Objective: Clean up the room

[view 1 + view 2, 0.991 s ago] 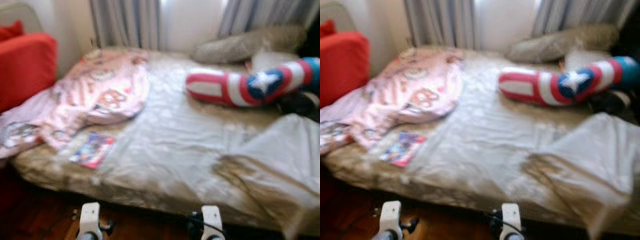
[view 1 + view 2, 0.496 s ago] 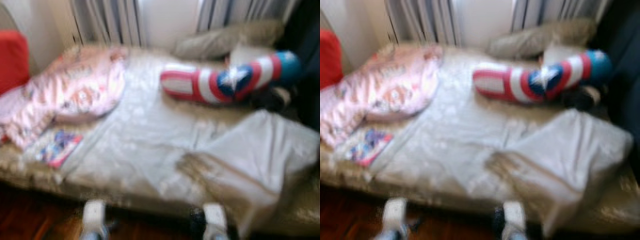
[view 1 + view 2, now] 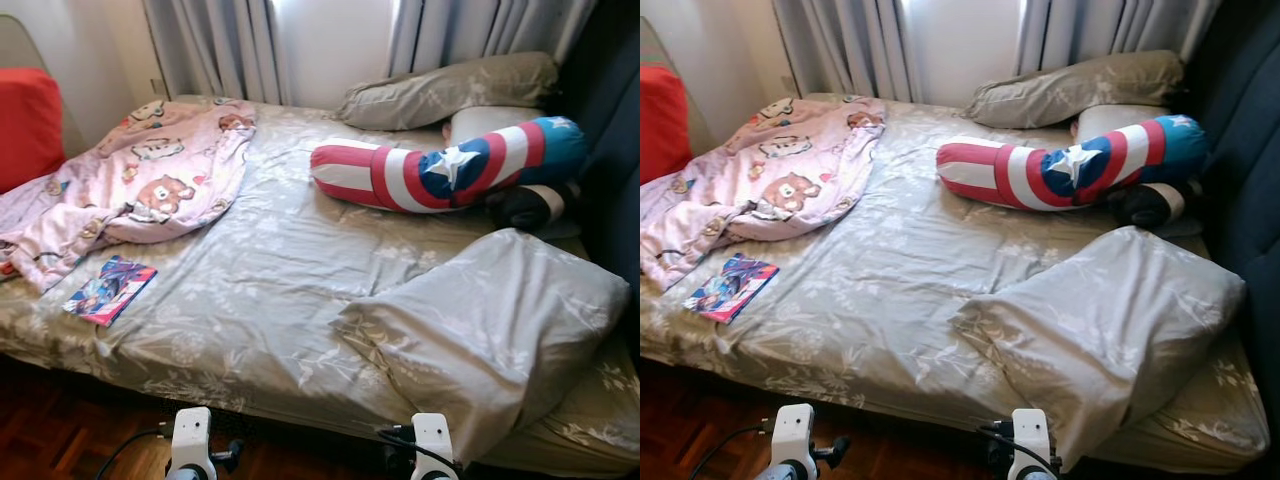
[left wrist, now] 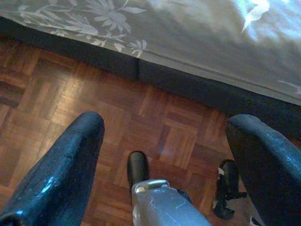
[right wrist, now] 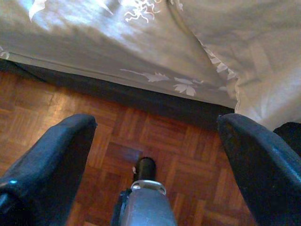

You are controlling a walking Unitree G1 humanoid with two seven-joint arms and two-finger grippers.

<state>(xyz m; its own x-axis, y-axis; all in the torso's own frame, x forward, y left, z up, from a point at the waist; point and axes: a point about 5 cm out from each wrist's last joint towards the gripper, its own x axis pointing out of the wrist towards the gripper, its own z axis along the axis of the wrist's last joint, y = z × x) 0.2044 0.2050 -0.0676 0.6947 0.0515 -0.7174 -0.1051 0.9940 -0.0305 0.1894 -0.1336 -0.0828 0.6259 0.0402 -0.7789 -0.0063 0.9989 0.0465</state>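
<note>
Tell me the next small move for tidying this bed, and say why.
Probably step right along the bed toward the crumpled grey cover. It lies loose near the bed's front edge, near the headboard, and both grippers hang low over the wooden floor, jaws open and empty.

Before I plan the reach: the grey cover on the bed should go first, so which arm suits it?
Probably right. The grey cover lies on the bed's right side, nearer the right gripper, which hangs open.
</note>
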